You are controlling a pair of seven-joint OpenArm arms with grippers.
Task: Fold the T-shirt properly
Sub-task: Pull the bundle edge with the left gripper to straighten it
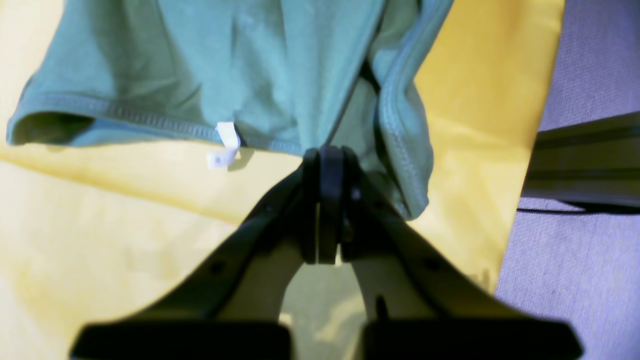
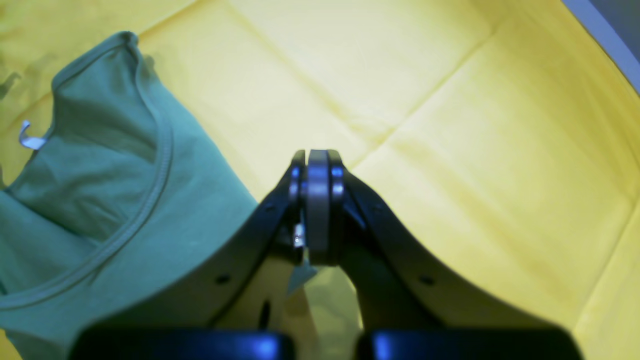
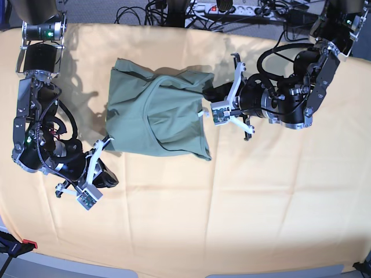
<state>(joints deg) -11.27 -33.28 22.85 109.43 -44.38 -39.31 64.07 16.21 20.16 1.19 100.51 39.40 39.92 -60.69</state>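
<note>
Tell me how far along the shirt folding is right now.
Partly done: the T-shirt lies bunched and roughly doubled on the yellow cloth. In hand: the left tool is shut on its edge near the collar. The right tool is shut, holding nothing. Flattening and neat final folds remain.

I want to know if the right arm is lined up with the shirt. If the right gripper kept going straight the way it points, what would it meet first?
Probably only the yellow cloth: the right gripper, shut and empty, aims past the T-shirt, which lies off to one side. Depth is uncertain.
</note>
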